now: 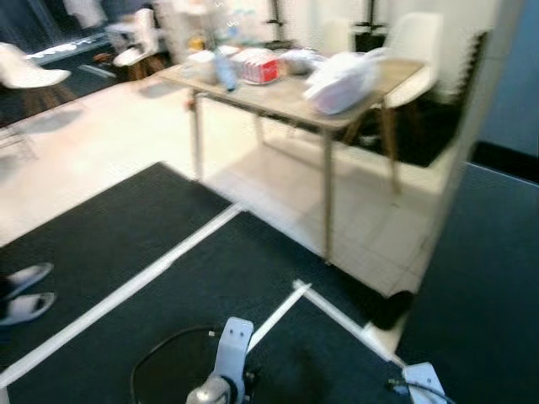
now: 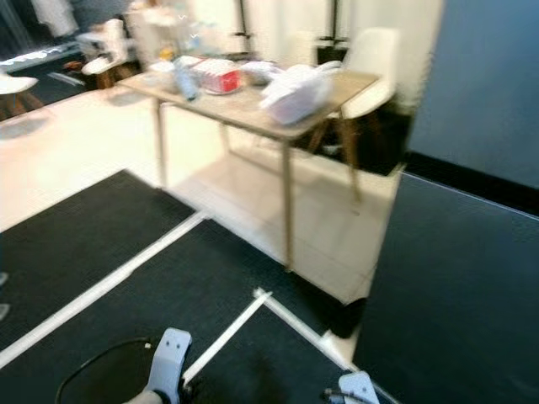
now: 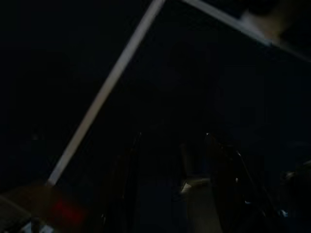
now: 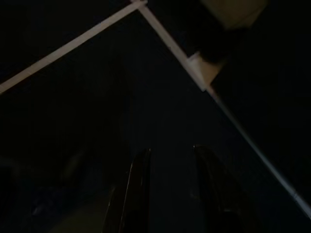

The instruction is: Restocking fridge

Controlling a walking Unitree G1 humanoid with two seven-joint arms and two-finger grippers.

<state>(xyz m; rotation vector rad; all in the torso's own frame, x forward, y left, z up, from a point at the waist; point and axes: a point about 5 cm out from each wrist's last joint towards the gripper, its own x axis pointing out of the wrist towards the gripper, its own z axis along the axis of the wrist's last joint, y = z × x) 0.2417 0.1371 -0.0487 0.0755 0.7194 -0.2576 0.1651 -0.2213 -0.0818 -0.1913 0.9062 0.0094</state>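
From the head, a light wooden table (image 1: 290,99) carries a white plastic bag (image 1: 341,82), a red-and-white carton (image 1: 259,66) and a clear bottle (image 1: 225,71); both arms hang low over black floor mats (image 1: 126,244). Right wrist: right gripper (image 4: 170,167) slightly parted, empty. Left wrist: left gripper (image 3: 170,160) too dark to tell

No legible text, label, brand, number or sign was found. The red-and-white package (image 1: 260,66) on the counter (image 1: 286,97) carried printing too blurred to read. The bottle (image 1: 225,71) beside it showed no readable label.
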